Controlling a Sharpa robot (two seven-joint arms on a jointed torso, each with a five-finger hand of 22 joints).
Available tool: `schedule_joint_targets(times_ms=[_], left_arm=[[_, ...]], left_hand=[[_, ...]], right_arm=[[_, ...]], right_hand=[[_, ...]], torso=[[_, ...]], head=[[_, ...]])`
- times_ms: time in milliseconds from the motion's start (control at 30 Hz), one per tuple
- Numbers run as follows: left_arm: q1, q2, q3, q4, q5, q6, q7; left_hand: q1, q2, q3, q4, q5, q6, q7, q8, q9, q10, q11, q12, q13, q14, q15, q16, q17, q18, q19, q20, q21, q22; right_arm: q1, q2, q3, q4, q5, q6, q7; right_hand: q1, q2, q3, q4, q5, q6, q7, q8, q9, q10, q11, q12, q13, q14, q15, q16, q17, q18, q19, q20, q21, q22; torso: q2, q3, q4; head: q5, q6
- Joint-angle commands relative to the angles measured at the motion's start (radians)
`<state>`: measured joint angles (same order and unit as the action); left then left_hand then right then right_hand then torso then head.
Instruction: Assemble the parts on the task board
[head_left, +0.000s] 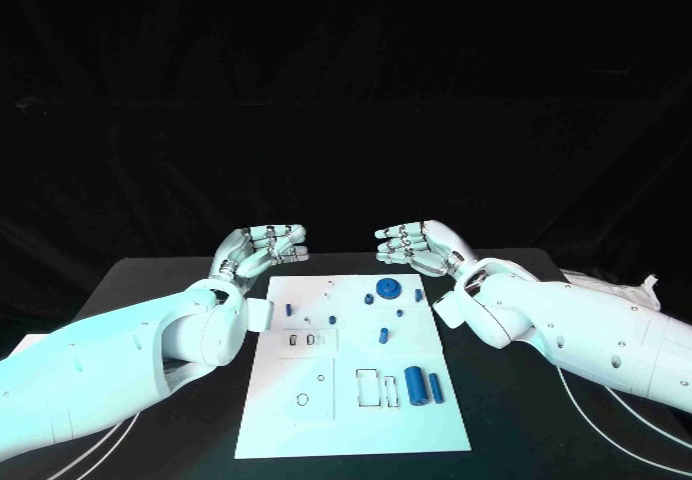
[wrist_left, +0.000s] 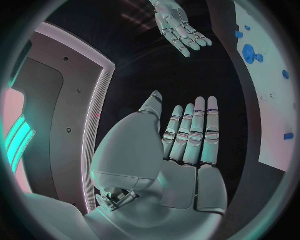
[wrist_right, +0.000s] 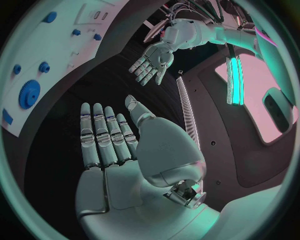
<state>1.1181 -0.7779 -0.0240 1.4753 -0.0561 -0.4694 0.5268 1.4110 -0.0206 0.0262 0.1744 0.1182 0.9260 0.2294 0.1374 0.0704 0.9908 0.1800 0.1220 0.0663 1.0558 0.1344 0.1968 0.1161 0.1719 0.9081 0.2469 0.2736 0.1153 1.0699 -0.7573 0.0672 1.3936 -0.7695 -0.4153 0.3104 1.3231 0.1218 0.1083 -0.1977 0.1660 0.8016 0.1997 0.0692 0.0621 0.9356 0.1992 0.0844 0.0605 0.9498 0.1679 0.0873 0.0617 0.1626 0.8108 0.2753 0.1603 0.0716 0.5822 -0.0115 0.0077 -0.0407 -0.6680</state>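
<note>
The white task board (head_left: 353, 425) lies lengthwise in the middle of the black table. On it are a blue gear (head_left: 388, 290) near the far end, two blue cylinders (head_left: 417, 384) side by side near the right edge, and several small blue pegs (head_left: 385, 335) between them. My left hand (head_left: 263, 247) and right hand (head_left: 415, 245) hover beyond the board's far end, fingertips pointing toward each other, apart. The left wrist view shows my left hand (wrist_left: 187, 135) flat and holding nothing, with the right hand (wrist_left: 181, 27) across from it. In the right wrist view my right hand (wrist_right: 109, 137) is likewise flat and holding nothing.
Both forearms flank the board's sides. A crumpled white bag lies at the table's right edge, and thin cables (head_left: 613, 425) trail across the front right. Rectangular slots and small holes (head_left: 371, 387) mark the board's near half.
</note>
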Motion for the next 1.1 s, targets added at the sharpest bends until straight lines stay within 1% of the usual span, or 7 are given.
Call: schedule_joint_targets(times_ms=[33,200,333,533,700,1000,1100], left_arm=[[0.006,-0.02,0.001,0.034,-0.008,0.083,0.005],[0.01,-0.065,0.004,0.105,0.018,0.097,-0.005],[0.012,-0.095,0.007,0.161,0.042,0.105,-0.012],[0.017,-0.129,0.011,0.233,0.118,0.123,-0.029],[0.02,-0.142,0.013,0.261,0.127,0.126,-0.031],[0.021,-0.152,0.014,0.285,0.125,0.126,-0.032],[0.022,-0.156,0.015,0.292,0.123,0.125,-0.033]], left_hand=[[0.006,0.007,-0.006,-0.008,-0.002,0.013,-0.004,-0.001,-0.001,0.019,-0.005,-0.003,0.0,0.02,-0.005,-0.008,0.007,0.014,0.018,-0.006,-0.006,-0.005],[0.008,0.019,-0.017,-0.015,0.003,0.033,-0.009,-0.005,-0.001,0.045,-0.011,-0.009,0.002,0.044,-0.012,-0.014,0.018,0.013,0.042,-0.013,-0.012,-0.013],[0.009,0.022,-0.018,-0.017,0.005,0.036,-0.01,-0.006,-0.001,0.05,-0.013,-0.01,0.002,0.048,-0.014,-0.016,0.021,0.013,0.047,-0.014,-0.013,-0.014],[0.009,0.023,-0.019,-0.018,0.005,0.037,-0.011,-0.007,-0.001,0.051,-0.013,-0.011,0.002,0.05,-0.014,-0.017,0.022,0.013,0.049,-0.015,-0.014,-0.015],[0.009,0.023,-0.019,-0.018,0.005,0.037,-0.011,-0.008,-0.001,0.051,-0.013,-0.012,0.002,0.05,-0.014,-0.017,0.022,0.013,0.049,-0.015,-0.014,-0.016],[0.01,0.023,-0.021,-0.02,0.005,0.036,-0.011,-0.01,-0.002,0.051,-0.013,-0.014,0.001,0.049,-0.014,-0.02,0.023,0.013,0.05,-0.015,-0.016,-0.017],[0.01,0.023,-0.021,-0.02,0.005,0.036,-0.011,-0.01,-0.002,0.051,-0.013,-0.014,0.001,0.049,-0.014,-0.02,0.023,0.013,0.05,-0.015,-0.016,-0.017]], right_arm=[[0.01,-0.002,0.003,-0.003,-0.223,-0.039,-0.031],[0.028,-0.004,0.008,-0.005,-0.4,-0.031,-0.099],[0.039,-0.004,0.014,0.001,-0.569,-0.002,-0.174],[0.051,-0.003,0.029,0.014,-0.782,0.082,-0.288],[0.062,-0.002,0.036,0.014,-0.886,0.157,-0.346],[0.07,0.004,0.04,0.015,-0.988,0.239,-0.395],[0.071,0.007,0.04,0.014,-1.009,0.259,-0.404]], right_hand=[[0.005,-0.015,0.024,-0.013,-0.009,0.141,0.023,0.008,0.006,0.127,-0.03,-0.005,0.004,0.121,-0.032,0.005,0.003,0.025,0.106,-0.026,0.03,0.001],[-0.005,-0.033,0.045,-0.02,-0.017,0.172,0.009,0.001,0.005,0.188,-0.049,-0.014,0.005,0.188,-0.057,0.007,0.003,0.024,0.185,-0.057,0.058,0.005],[-0.003,-0.052,0.059,-0.027,-0.015,0.196,-0.008,0.001,0.007,0.23,-0.072,-0.017,0.006,0.344,-0.105,0.069,0.039,0.022,0.301,-0.11,0.12,0.028],[-0.007,-0.078,0.066,-0.023,-0.02,0.216,-0.025,-0.002,0.006,0.236,-0.096,-0.023,0.003,0.504,-0.152,0.138,0.093,0.022,0.447,-0.168,0.218,0.07],[-0.015,-0.098,0.084,-0.01,-0.019,0.228,-0.04,-0.005,0.005,0.247,-0.115,-0.025,0.003,0.562,-0.173,0.247,0.173,0.019,0.513,-0.197,0.292,0.107],[-0.033,-0.141,0.14,0.036,-0.027,0.221,-0.055,-0.005,0.005,0.209,-0.121,-0.022,0.004,0.552,-0.182,0.574,0.392,0.015,0.556,-0.203,0.451,0.201],[-0.034,-0.155,0.154,0.052,-0.031,0.221,-0.056,-0.005,0.005,0.206,-0.119,-0.023,0.004,0.556,-0.182,0.72,0.541,0.008,0.558,-0.2,0.529,0.273]], torso=[[0.027,-0.0015,0.0059],[0.055,-0.0049,0.0158],[0.074,-0.0078,0.0295],[0.106,-0.0127,0.0505],[0.13,-0.0194,0.0572],[0.153,-0.0215,0.0626],[0.158,-0.0213,0.0657]], head=[[-0.006,0.007],[-0.018,0.014],[-0.034,0.018],[-0.054,0.03],[-0.068,0.033],[-0.077,0.043],[-0.077,0.045]])
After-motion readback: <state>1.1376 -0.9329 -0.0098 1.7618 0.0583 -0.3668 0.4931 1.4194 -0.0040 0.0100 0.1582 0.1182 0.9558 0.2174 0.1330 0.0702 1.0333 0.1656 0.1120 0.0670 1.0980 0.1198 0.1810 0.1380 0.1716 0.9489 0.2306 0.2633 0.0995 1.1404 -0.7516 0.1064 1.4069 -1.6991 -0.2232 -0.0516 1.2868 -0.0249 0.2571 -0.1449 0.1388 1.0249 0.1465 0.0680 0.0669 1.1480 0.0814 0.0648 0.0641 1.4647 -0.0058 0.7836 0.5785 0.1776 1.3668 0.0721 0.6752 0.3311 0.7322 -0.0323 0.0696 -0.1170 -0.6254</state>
